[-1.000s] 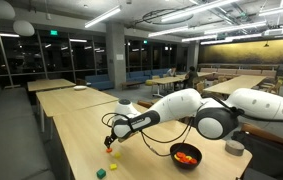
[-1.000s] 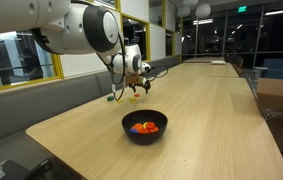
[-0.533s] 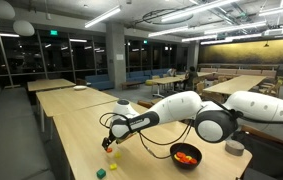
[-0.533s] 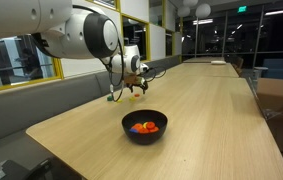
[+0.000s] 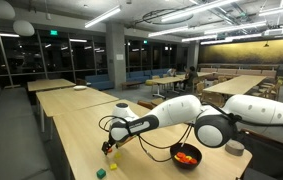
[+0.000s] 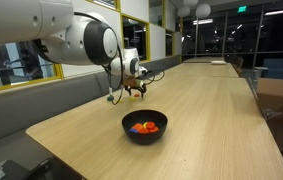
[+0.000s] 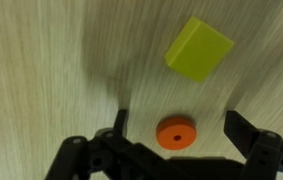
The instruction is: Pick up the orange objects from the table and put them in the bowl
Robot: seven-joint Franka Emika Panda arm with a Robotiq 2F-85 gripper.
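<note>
Arm (image 5: 166, 112) has dipped lower; wide jaws straddle the orange disc (image 7: 176, 133) (untouched).

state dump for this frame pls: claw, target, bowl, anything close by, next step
claw: open, low over the table
target: orange disc with a centre hole, flat on the table between the jaws, gap on each side, not gripped
nearby: yellow block, apart from the disc, beyond the jaws
bowl: black, upright on the table, away from the claw
bowl contents: orange pieces already inside
next step (guess): close on the disc, lift, carry to the bowl
</note>
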